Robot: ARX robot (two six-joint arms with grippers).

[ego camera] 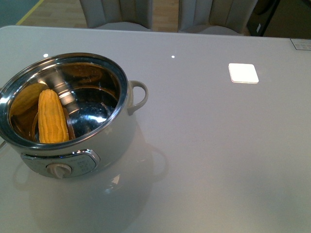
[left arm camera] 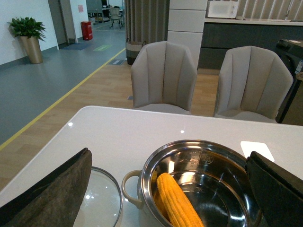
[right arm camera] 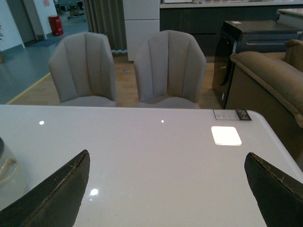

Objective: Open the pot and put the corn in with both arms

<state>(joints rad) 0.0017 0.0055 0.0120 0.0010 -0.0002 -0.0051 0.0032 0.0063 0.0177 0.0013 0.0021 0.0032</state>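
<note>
The off-white pot (ego camera: 124, 130) stands uncovered at the table's left, steel inside, cream dial (ego camera: 59, 170) at its front, loop handle (ego camera: 138, 94) on its right side. The yellow corn (ego camera: 51, 117) leans inside against the left wall. In the left wrist view the pot's rim (left arm camera: 156, 158) and the corn (left arm camera: 177, 203) lie below my left gripper (left arm camera: 168, 189), which is open and empty above it. A glass lid (left arm camera: 102, 201) lies on the table beside the pot. My right gripper (right arm camera: 168, 189) is open and empty over bare table. Neither arm shows in the front view.
The white table (ego camera: 218, 145) carries a bright square reflection (ego camera: 243, 73). Two grey chairs (left arm camera: 163, 78) stand behind the far edge. The pot's handle shows at the edge of the right wrist view (right arm camera: 5, 170). A brown sofa (right arm camera: 270, 80) is off the table's right.
</note>
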